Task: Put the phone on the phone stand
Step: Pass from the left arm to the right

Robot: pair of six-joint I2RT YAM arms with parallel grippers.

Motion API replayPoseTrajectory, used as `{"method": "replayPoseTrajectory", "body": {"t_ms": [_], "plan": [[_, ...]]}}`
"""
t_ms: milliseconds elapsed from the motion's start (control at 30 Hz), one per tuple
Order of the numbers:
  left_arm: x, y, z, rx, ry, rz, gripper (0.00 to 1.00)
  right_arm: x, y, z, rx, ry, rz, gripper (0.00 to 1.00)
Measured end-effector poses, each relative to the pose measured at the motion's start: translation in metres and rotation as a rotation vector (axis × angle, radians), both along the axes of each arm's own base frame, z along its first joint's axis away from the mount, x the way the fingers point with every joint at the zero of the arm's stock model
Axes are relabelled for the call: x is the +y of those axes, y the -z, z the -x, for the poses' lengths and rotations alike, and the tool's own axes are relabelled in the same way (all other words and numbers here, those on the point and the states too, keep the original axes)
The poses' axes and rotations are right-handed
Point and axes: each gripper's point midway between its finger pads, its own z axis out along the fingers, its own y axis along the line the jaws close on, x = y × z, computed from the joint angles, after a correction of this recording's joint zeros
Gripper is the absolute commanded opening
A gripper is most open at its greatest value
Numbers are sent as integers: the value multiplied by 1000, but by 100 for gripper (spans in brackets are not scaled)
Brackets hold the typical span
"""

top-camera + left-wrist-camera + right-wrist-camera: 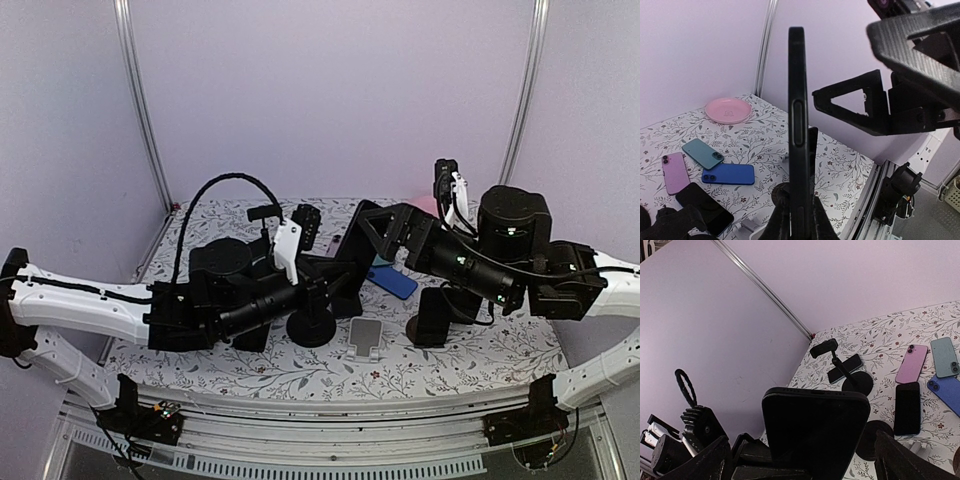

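Left gripper (796,220) was clamped on the phone (797,115), held upright and edge-on, off the table. Right gripper (385,232) stood spread wide just beside it. Stand (310,326) sat near, its round base on the floral cloth (755,135). Judged best: hold the slab vertical, keep it still, release only once the right gripper has closed on it. Phone was thin, glossy, round-edged, so likely slippery.
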Motion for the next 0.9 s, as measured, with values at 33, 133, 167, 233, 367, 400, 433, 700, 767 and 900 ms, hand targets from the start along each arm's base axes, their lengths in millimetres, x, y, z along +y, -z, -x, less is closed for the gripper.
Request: {"method": "replayPoseTrajectory", "body": {"t_ms": [33, 133, 167, 233, 367, 400, 433, 700, 767, 900], "plan": [[-1, 0, 0, -3, 4, 1, 0, 0, 1, -2, 3, 2, 1, 99], [-4, 2, 0, -9, 9, -3, 0, -3, 1, -9, 7, 12, -5, 99], [-5, 4, 0, -10, 11, -7, 0, -3, 0, -10, 8, 12, -8, 99], [-7, 6, 0, -13, 13, -14, 0, -2, 1, -13, 10, 13, -8, 99], [-8, 10, -2, -16, 4, -26, 0, 3, 8, -16, 20, 7, 7, 99], [-8, 10, -2, -18, 4, -25, 0, 3, 9, -18, 24, 8, 7, 99], [-9, 8, -2, -21, 5, -19, 0, 3, 11, -18, 31, 6, 2, 99], [-10, 5, 1, -33, 27, 2, 0, 2, 21, -27, 65, 2, -14, 93], [-11, 5, 2, -35, 34, 2, 0, 3, 21, -27, 68, -3, -17, 92], [-11, 6, 3, -38, 41, 0, 0, 9, 25, -27, 71, -16, -9, 87]]}}
